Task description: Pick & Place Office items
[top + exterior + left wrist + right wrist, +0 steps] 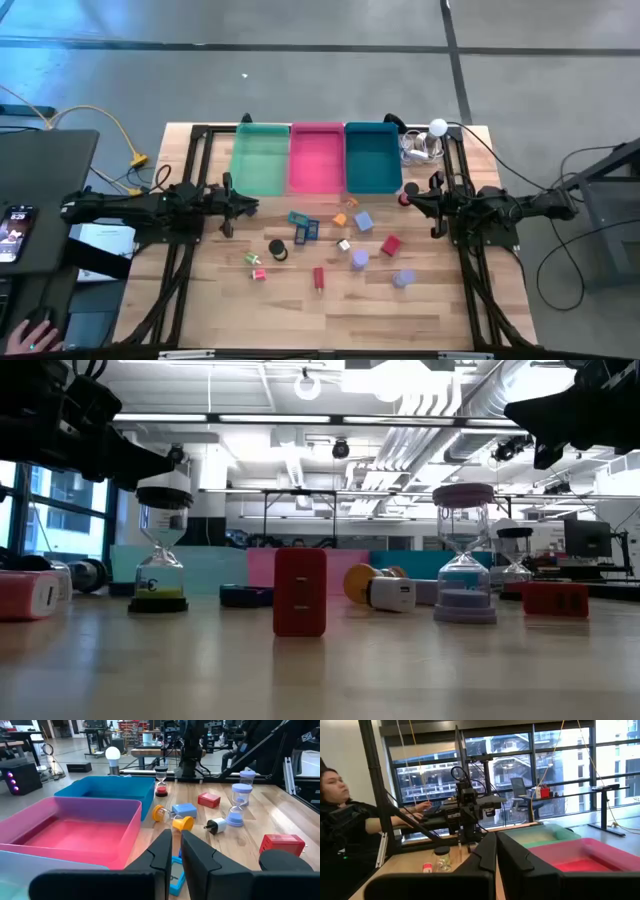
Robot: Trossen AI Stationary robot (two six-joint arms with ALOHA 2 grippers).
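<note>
Red block [300,591] up front, untouched; both jaws clenched empty, so left gripper [176,851] must spread before dropping squarely

The office items lie scattered on the wooden table in front of the trays. A red block [300,591] stands upright at centre. A lavender hourglass [464,553] and a green-sand hourglass [159,548] stand upright, well apart. A white charger plug [392,594] lies beside an orange-capped hourglass [358,582]. Blue-framed items lie near the green-sand hourglass.
</note>
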